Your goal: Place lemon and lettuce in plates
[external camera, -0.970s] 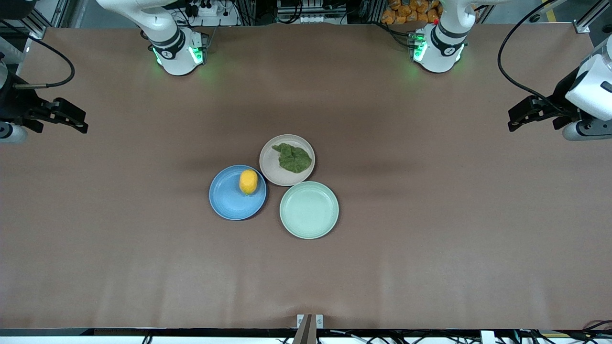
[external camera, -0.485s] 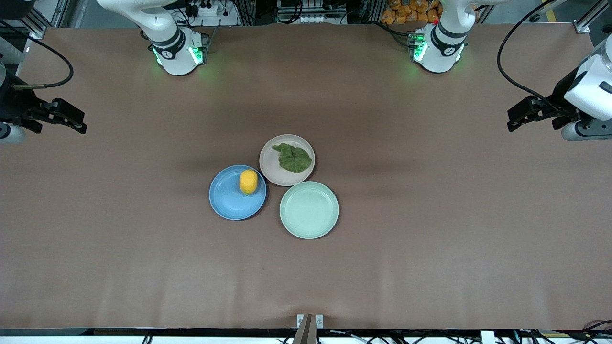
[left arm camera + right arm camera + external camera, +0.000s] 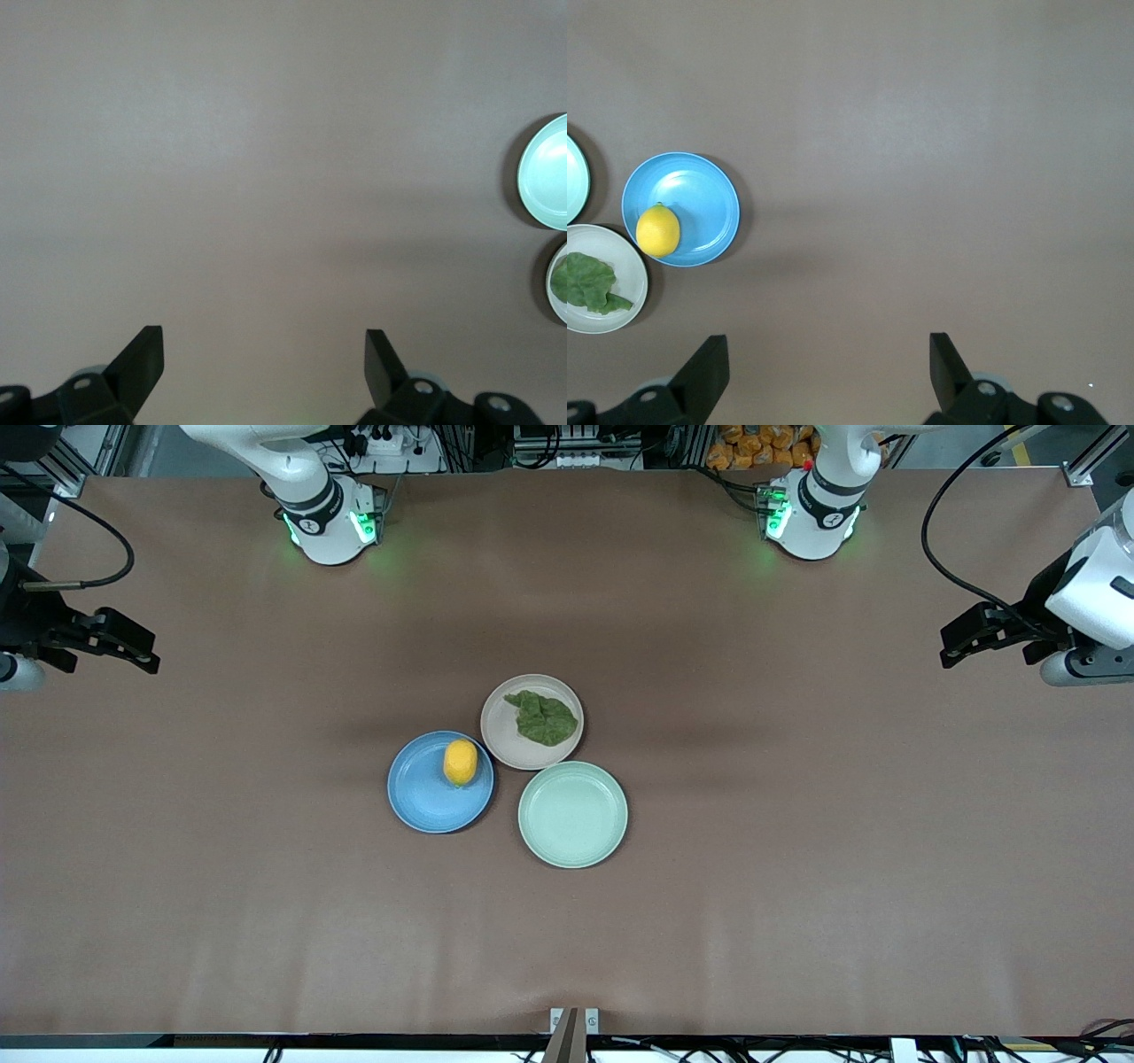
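Observation:
The lemon (image 3: 460, 762) lies in the blue plate (image 3: 425, 802) at mid-table; it also shows in the right wrist view (image 3: 657, 229) in the blue plate (image 3: 700, 190). The lettuce (image 3: 543, 718) lies in the beige-pink plate (image 3: 501, 740), which touches the blue plate; the lettuce (image 3: 589, 282) and its plate (image 3: 629, 301) also show in the right wrist view. My left gripper (image 3: 950, 646) is open and empty, up over the left arm's end of the table (image 3: 264, 354). My right gripper (image 3: 149, 654) is open and empty over the right arm's end (image 3: 828, 359).
An empty mint-green plate (image 3: 572, 814) sits nearest the front camera, touching the beige-pink plate; its edge shows in the left wrist view (image 3: 545, 173). The brown table (image 3: 797, 824) spreads wide around the plates. Two other arms stand along the table's top edge.
My right gripper has not moved. The left gripper, plates, lemon and lettuce have not moved.

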